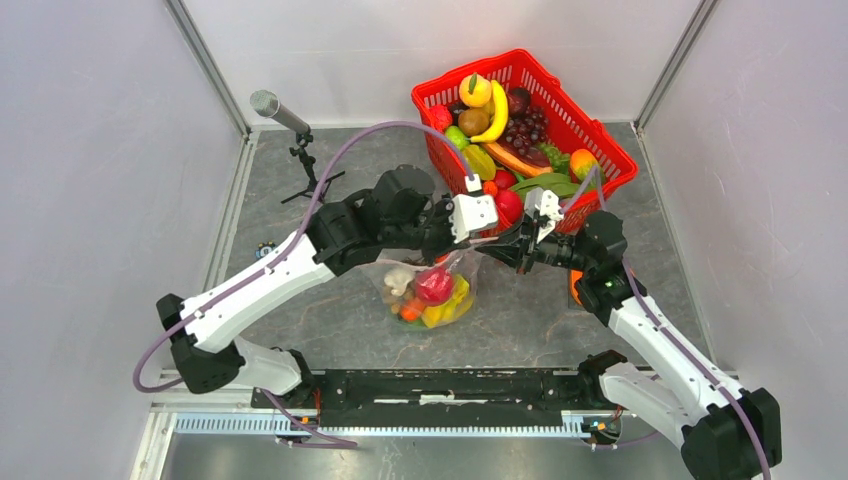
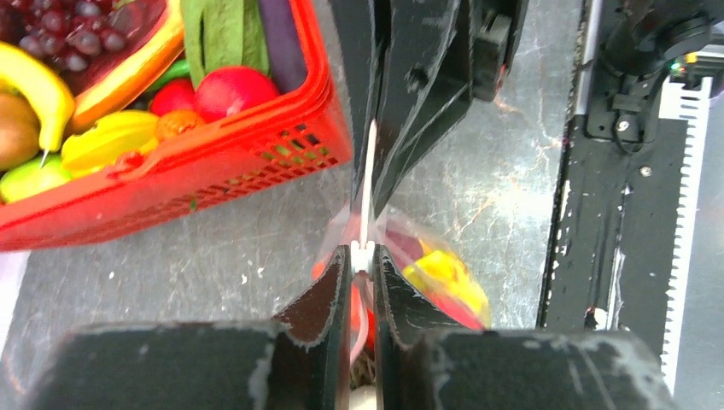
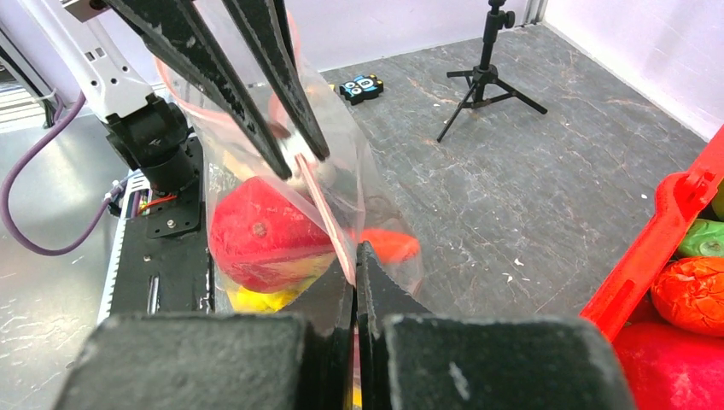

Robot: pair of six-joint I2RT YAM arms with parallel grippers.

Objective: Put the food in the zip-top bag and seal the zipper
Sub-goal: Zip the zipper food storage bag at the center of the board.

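Note:
The zip-top bag (image 1: 432, 292) hangs in the middle of the table, its bottom resting on the surface. Inside it lie the food pieces: a red round fruit (image 1: 434, 284), a yellow piece (image 1: 452, 305), a white piece (image 1: 398, 279) and an orange one (image 1: 409, 311). My left gripper (image 2: 363, 250) is shut on the pale zipper (image 2: 367, 184) at the bag's top edge. A short way along the same edge, my right gripper (image 3: 354, 249) is shut on the pink strip (image 3: 329, 213). The red fruit (image 3: 256, 229) shows through the plastic.
A red mesh basket (image 1: 607, 150) full of toy fruit and vegetables stands just behind the grippers, at the back right. A microphone on a small tripod (image 1: 303, 150) stands at the back left. A small black device (image 1: 265, 250) lies by the left wall.

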